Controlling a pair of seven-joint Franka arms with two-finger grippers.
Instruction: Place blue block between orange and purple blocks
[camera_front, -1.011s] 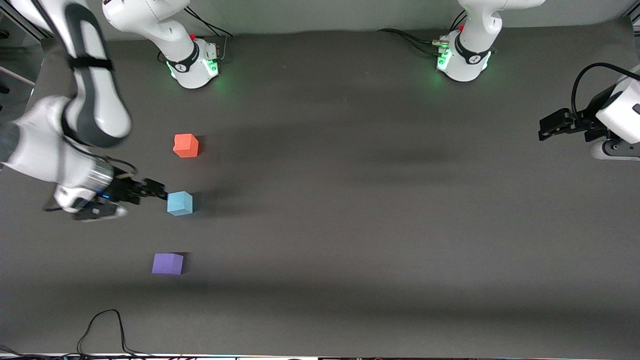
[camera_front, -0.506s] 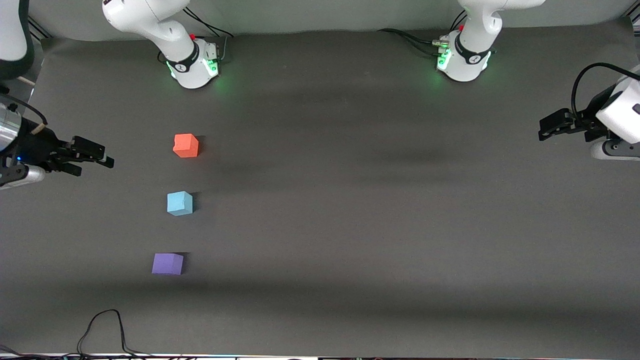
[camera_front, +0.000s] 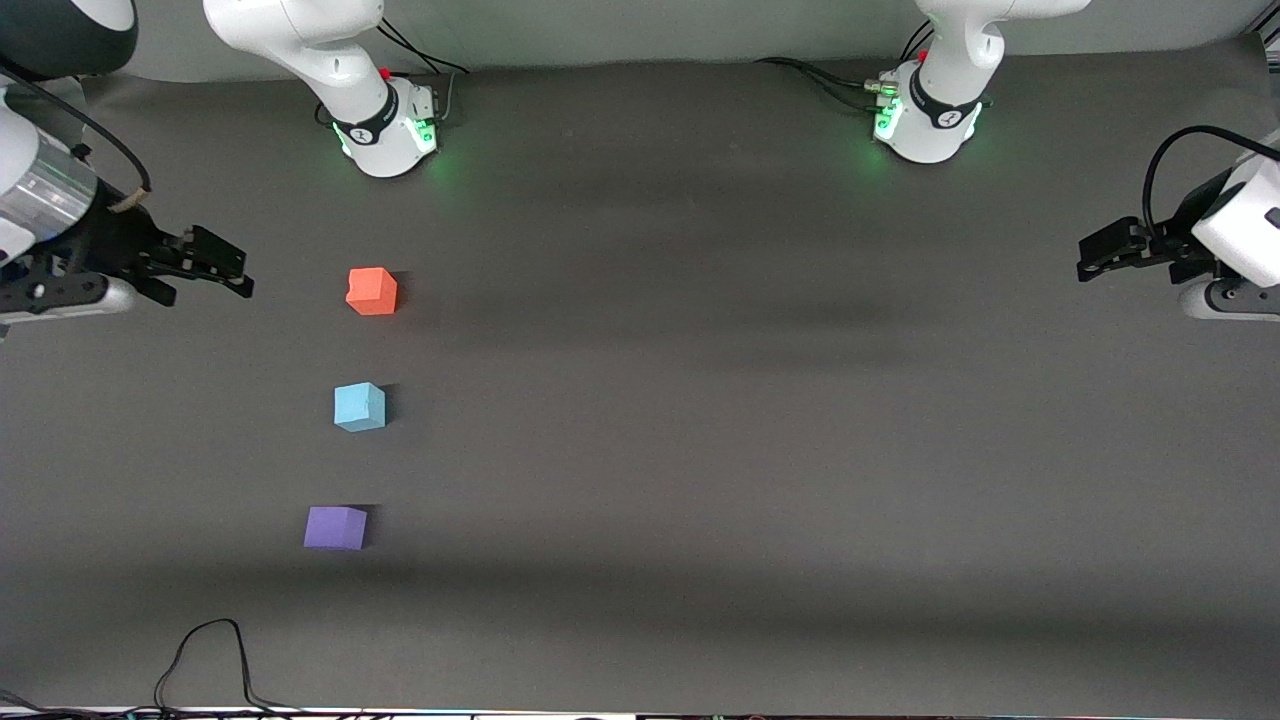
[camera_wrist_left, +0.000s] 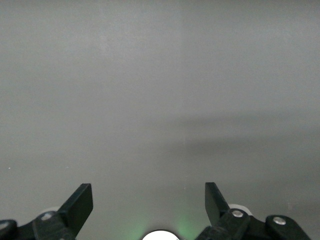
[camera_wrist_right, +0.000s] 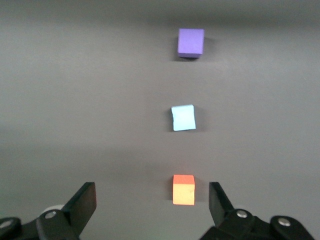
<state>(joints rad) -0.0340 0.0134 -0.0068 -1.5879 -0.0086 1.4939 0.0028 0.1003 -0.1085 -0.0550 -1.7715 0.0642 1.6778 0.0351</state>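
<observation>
Three cubes lie in a row on the dark table toward the right arm's end. The orange block (camera_front: 372, 291) is farthest from the front camera, the blue block (camera_front: 359, 407) is in the middle, and the purple block (camera_front: 335, 527) is nearest. My right gripper (camera_front: 235, 272) is open and empty, up over the table at the right arm's end, apart from the blocks. Its wrist view shows the orange block (camera_wrist_right: 183, 189), blue block (camera_wrist_right: 183, 118) and purple block (camera_wrist_right: 191, 41) past its open gripper (camera_wrist_right: 152, 200). My left gripper (camera_front: 1085, 258) waits open at the left arm's end; its wrist view shows its open gripper (camera_wrist_left: 149, 200) over bare table.
The two arm bases (camera_front: 385, 125) (camera_front: 925, 115) stand along the table's edge farthest from the front camera. A black cable (camera_front: 205, 650) loops on the table near the edge nearest the camera, at the right arm's end.
My right gripper has drawn away from the blue block toward the right arm's end and risen. The blue block stays on the table between the orange and purple blocks. The left arm has not moved.
</observation>
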